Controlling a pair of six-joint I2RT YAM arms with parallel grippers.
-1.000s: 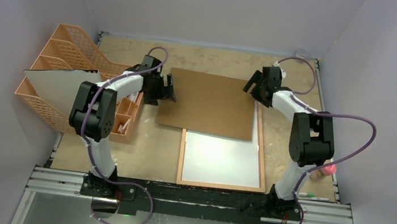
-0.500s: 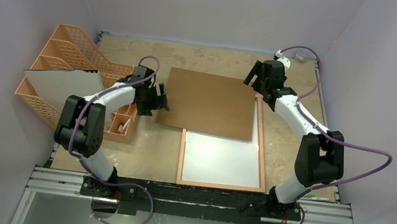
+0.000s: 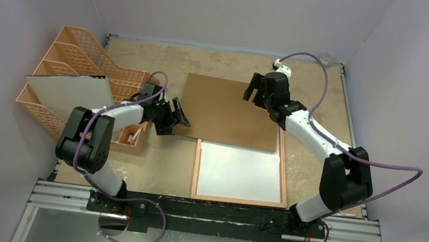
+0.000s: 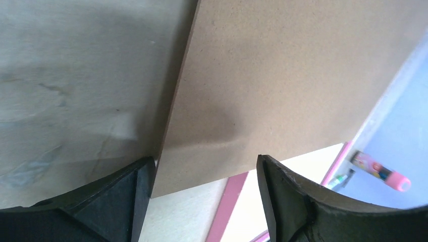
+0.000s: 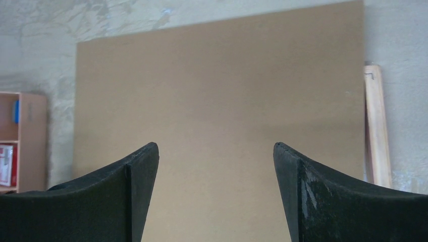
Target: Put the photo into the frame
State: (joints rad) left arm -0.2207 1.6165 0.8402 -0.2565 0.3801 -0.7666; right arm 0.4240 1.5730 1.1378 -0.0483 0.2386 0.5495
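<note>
The frame (image 3: pixel 238 200) lies reverse side up at the near middle, its tan rim showing. A white sheet (image 3: pixel 239 172) fills it, which looks like the photo's plain reverse; no print shows. The brown backing board (image 3: pixel 229 110) lies flat over the frame's far end. My left gripper (image 3: pixel 176 119) is open at the board's near left corner, and in the left wrist view its gripper (image 4: pixel 204 159) straddles that corner (image 4: pixel 159 191). My right gripper (image 3: pixel 255 91) is open and empty above the board's far edge, and in its own view the gripper (image 5: pixel 215 146) is over the board (image 5: pixel 217 85).
Orange file holders (image 3: pixel 93 57) stand at the far left with a greyish-white sheet (image 3: pixel 70 94) in them. A small orange organiser (image 3: pixel 133 132) sits beside the left arm. A pink glue stick (image 4: pixel 381 171) lies beyond the frame's right side. The frame's rim (image 5: pixel 377 126) shows by the board.
My left gripper has moved nearer, to the board's near left corner. My right gripper has moved left along the board's far edge. The board has shifted slightly.
</note>
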